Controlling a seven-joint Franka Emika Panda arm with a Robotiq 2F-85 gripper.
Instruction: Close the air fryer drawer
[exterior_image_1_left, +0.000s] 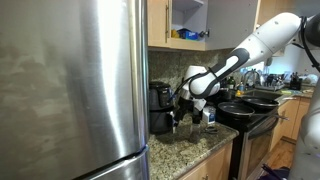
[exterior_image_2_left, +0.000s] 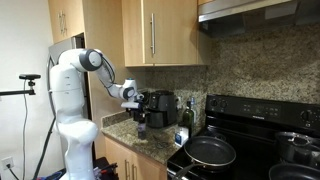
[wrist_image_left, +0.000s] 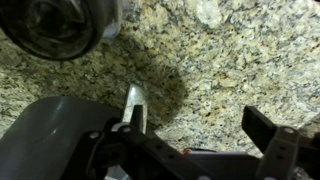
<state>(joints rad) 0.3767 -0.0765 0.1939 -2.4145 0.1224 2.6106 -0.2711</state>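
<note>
The black air fryer (exterior_image_1_left: 160, 100) stands on the granite counter by the back wall and shows in both exterior views (exterior_image_2_left: 160, 103). Its drawer (exterior_image_1_left: 160, 122) is the lower front part; I cannot tell how far out it stands. My gripper (exterior_image_1_left: 186, 112) hangs just in front of the air fryer, pointing down at the counter (exterior_image_2_left: 140, 122). In the wrist view the gripper (wrist_image_left: 200, 120) is open, with only bare granite between the fingers. A round dark object with a grey rim (wrist_image_left: 55, 25) sits at the top left of the wrist view.
A steel fridge (exterior_image_1_left: 70, 80) fills one side of an exterior view. A black stove (exterior_image_2_left: 215, 165) with pans (exterior_image_2_left: 210, 150) stands beside the counter. A small bottle (exterior_image_2_left: 187, 118) is next to the air fryer. Wooden cupboards (exterior_image_2_left: 155, 30) hang above.
</note>
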